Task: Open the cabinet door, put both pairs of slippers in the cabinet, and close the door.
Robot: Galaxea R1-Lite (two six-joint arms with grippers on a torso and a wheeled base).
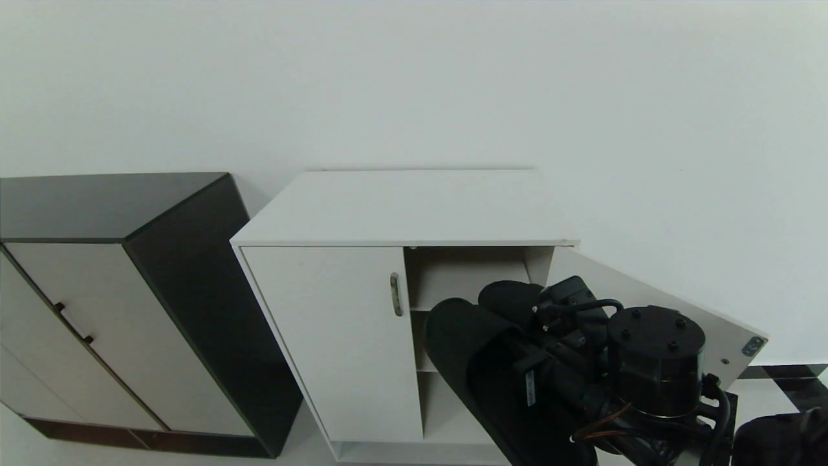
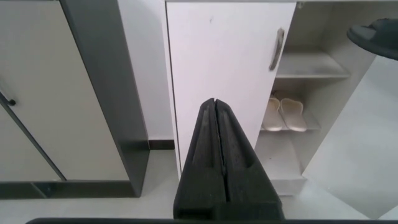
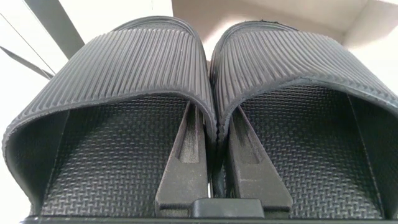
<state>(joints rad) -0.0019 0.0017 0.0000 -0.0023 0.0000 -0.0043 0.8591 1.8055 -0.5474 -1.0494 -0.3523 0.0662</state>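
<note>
Before the open cabinet [image 1: 401, 207], with right gripper [image 3: 211, 115] pinched on the touching inner walls of the black slippers [image 3: 155, 68], push level onto the upper shelf [image 2: 311, 65] (middle one taken by white slippers [image 2: 285, 113]); leave left gripper [image 2: 216, 102], closed and empty, aside.

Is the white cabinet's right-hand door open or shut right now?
Open: the right-hand door stands swung outward, baring the shelves, with a pale pair of slippers on one.

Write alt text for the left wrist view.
The left gripper, its fingers shut, faces a white cabinet whose open half shows a pale pair of slippers on a shelf. A black slipper hangs in front of the opening.
</note>
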